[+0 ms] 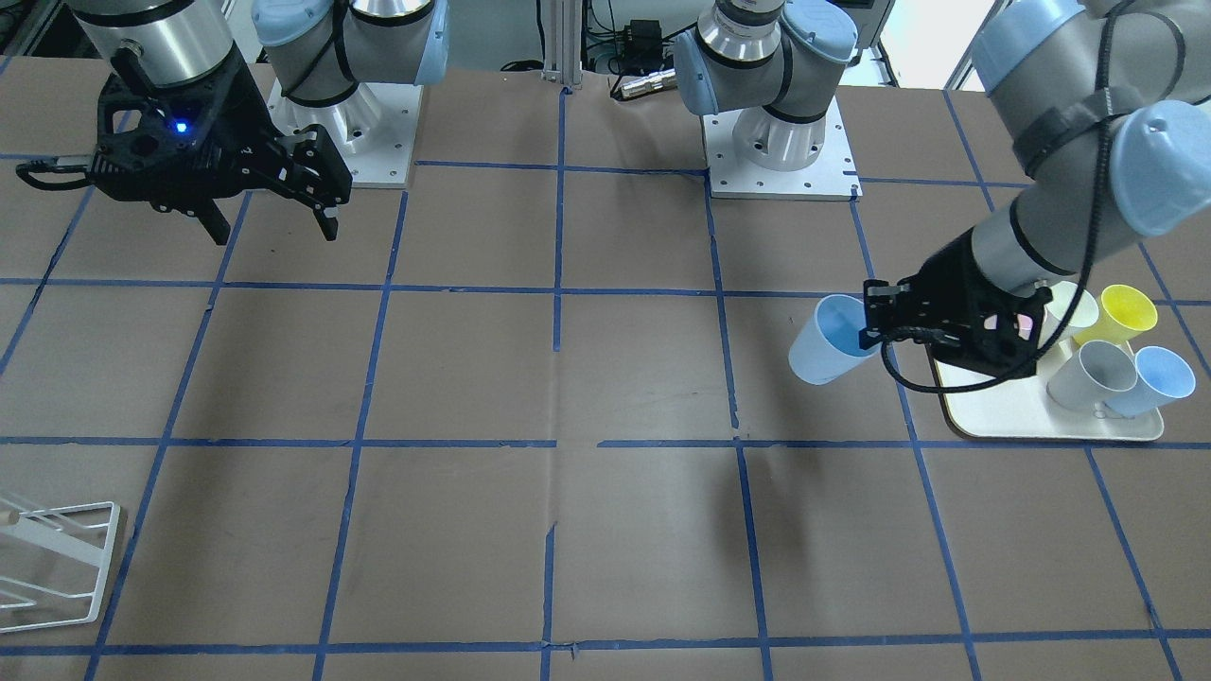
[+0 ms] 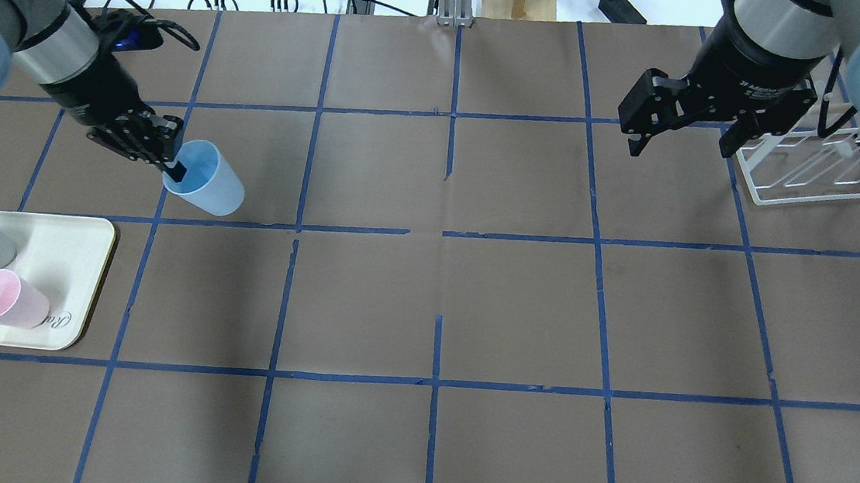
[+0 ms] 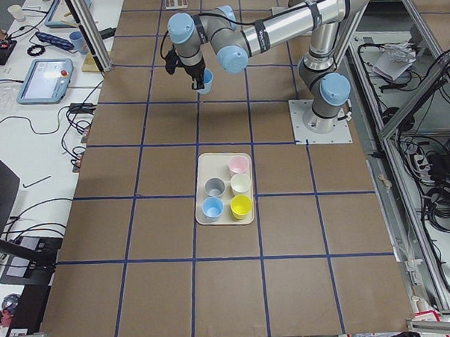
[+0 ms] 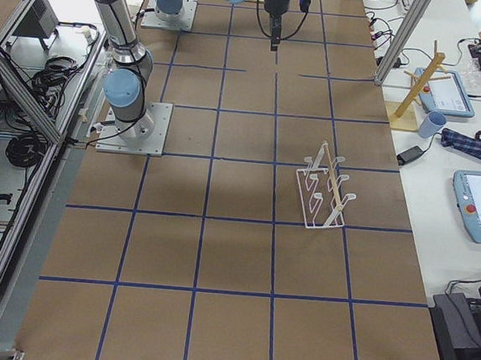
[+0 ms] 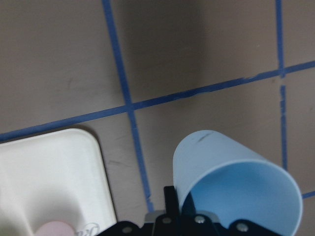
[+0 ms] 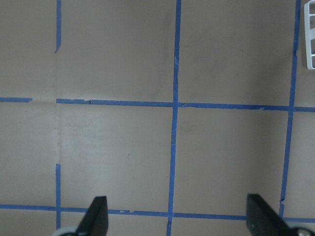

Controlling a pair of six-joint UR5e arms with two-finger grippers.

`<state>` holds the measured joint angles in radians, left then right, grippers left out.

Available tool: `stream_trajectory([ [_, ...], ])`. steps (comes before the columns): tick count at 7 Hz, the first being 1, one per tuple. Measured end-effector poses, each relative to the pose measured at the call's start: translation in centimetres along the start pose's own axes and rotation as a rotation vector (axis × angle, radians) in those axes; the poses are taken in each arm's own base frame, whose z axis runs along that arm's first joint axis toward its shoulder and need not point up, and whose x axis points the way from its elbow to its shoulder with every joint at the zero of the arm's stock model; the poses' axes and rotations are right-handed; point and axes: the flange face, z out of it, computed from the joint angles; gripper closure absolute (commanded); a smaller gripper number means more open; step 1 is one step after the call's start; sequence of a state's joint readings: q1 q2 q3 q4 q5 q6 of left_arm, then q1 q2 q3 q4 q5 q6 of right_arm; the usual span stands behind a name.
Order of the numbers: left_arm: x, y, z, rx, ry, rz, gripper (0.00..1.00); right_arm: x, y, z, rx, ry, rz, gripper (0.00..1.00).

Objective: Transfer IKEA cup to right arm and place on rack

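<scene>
Brown taped tabletop: slim left gripper pinches a pale-blue plastic tumbler, mid-carry; handover next needs the wide-spread black right gripper, upper right.

You had bright, even overhead light on the desk; shadows were soft and faint. The top left of your overhead view showed dark cables on a white desk. Your left wrist view looked soft, darkly shadowed at top centre.

The white wire rack ran off the front-facing view's left edge; the overhead view's left edge cropped the cream rectangular tray. The left gripper hid most of the pink plastic cup.
</scene>
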<state>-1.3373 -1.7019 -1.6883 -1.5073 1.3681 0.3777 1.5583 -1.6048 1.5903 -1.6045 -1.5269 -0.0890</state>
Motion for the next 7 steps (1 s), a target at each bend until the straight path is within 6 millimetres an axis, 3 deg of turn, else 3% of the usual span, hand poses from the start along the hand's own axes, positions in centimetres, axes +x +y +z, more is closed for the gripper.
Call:
stream_trajectory([
  [3,9.1,1.4,1.6,-0.006,0.161,-0.013,1.0,0.5,-0.3,0.8,0.006,-0.129,-0.12,0.0],
  [5,12.7,2.6,0.5,0.017,0.412,-0.042,1.0,2.4,-0.8,0.3,0.069,-0.231,-0.306,0.0],
  [7,15.1,2.7,-1.1,0.05,0.725,-0.094,1.0,2.5,-1.3,-0.3,0.172,-0.4,-0.427,0.0],
])
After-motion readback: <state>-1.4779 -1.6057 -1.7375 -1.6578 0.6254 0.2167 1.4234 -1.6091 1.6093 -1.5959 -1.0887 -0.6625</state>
